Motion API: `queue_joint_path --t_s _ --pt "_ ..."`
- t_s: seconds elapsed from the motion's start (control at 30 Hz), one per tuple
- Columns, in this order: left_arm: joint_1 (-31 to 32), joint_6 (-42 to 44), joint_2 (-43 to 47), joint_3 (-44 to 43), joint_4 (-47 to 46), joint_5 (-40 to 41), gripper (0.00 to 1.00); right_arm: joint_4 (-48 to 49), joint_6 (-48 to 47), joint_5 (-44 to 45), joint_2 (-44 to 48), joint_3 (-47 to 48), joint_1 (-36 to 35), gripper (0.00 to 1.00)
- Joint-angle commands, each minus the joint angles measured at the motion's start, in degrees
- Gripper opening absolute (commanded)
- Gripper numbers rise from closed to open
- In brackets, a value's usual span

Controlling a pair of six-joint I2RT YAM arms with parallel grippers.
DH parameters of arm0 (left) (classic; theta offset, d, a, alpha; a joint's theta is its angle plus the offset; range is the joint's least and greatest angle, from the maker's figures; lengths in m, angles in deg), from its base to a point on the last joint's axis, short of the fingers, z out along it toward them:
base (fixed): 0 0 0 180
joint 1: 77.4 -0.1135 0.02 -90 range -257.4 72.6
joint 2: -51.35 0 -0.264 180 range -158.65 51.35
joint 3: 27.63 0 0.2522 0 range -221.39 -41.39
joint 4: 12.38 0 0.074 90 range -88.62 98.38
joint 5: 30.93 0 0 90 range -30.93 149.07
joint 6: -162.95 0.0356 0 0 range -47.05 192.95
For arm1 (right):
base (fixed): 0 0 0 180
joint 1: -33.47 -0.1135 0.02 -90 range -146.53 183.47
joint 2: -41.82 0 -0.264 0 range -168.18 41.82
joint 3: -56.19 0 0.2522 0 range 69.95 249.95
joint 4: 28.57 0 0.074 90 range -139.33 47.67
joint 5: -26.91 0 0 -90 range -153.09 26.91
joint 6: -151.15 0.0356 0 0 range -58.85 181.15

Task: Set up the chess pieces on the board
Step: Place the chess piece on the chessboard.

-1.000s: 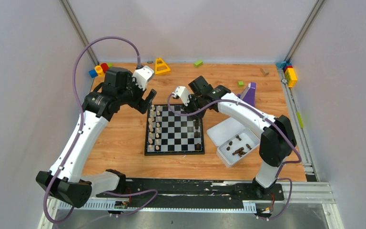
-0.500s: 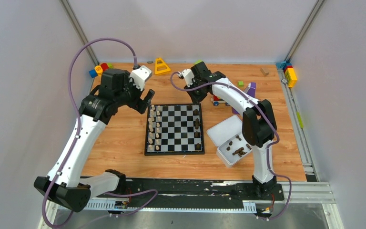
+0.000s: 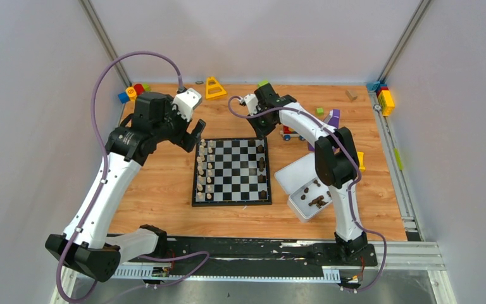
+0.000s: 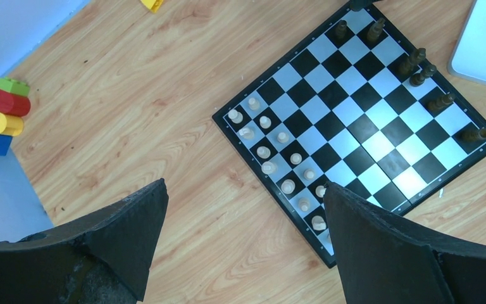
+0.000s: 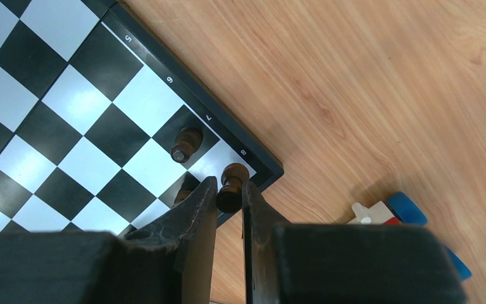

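Hovering at the far right corner of the board (image 3: 237, 174), the right gripper (image 3: 264, 130) sits almost where it was half a second ago. A full second ago it was further in over the far edge of the checks, with its elbow swung out wide above the tray (image 3: 300, 212). Now that elbow is folded in closer, and a small yellow block (image 3: 359, 158) shows beside the arm where it was covered before.

From the right wrist camera, the right gripper (image 5: 229, 197) has its two fingers (image 5: 202, 209) drawn nearly together, pinching a dark chessman (image 5: 231, 183) over the corner square by the rim mark 8. Whether its base touches the square I cannot tell. A second dark man (image 5: 185, 144) stands on the next square along the rim, and a red, white and blue toy (image 5: 386, 212) lies on the wood just off the corner.

The left gripper (image 3: 197, 133) has barely shifted across the three moments and hangs beside the board's far left corner. In its own camera the left gripper (image 4: 245, 185) has its fingers spread wide with nothing between them.

Cream pieces (image 3: 205, 168) fill the two left files, while dark pieces (image 3: 262, 164) dot the right edge. More dark ones lie in the tray, whose lid (image 3: 294, 172) rests beside it.
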Motion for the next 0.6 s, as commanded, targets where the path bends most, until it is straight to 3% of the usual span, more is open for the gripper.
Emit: queue_joint_path --t_s 0.0,0.57 --pt "-0.47 -0.88 1.51 0.08 -2.13 -0.93 1.0 0.44 1.24 -1.54 -1.01 2.61 -0.13 0.13" --pt "-0.5 -0.73 1.62 0.91 -2.59 -0.85 1.0 0.01 1.04 -2.94 -1.08 0.55 -0.1 0.13"
